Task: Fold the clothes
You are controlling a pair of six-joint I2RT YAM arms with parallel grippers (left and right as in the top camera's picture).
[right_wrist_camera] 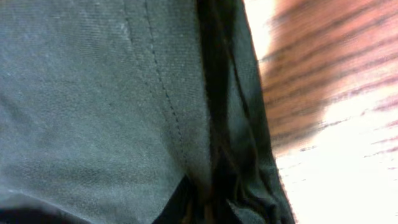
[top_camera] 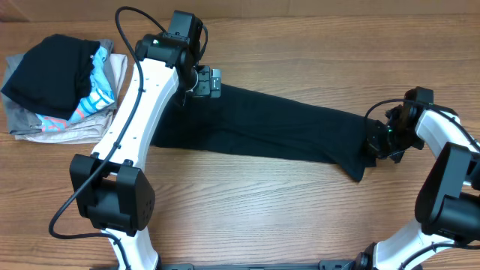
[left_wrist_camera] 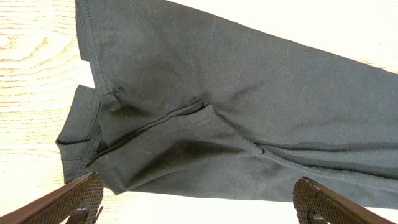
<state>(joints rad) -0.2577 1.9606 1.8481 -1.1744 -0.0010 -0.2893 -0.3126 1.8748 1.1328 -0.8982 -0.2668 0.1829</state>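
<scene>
The clothes [top_camera: 277,127], a black T-shirt, lie as a long narrow band slanting across the wooden table from upper left to lower right. My left gripper [top_camera: 212,81] hovers over the band's left end and stands open. In the left wrist view its two fingers [left_wrist_camera: 74,196] spread wide over the clothes [left_wrist_camera: 236,106], where a sleeve and hems overlap. My right gripper [top_camera: 375,142] sits at the band's right end, shut on bunched fabric. The right wrist view is filled by the clothes [right_wrist_camera: 93,93] with a stitched hem, and folds hide the fingertips there.
A pile of folded garments [top_camera: 60,82], black over turquoise-patterned and grey ones, rests at the table's far left. Bare wood [top_camera: 262,202] stretches in front of the shirt, and wood [right_wrist_camera: 323,74] shows just beyond its right end.
</scene>
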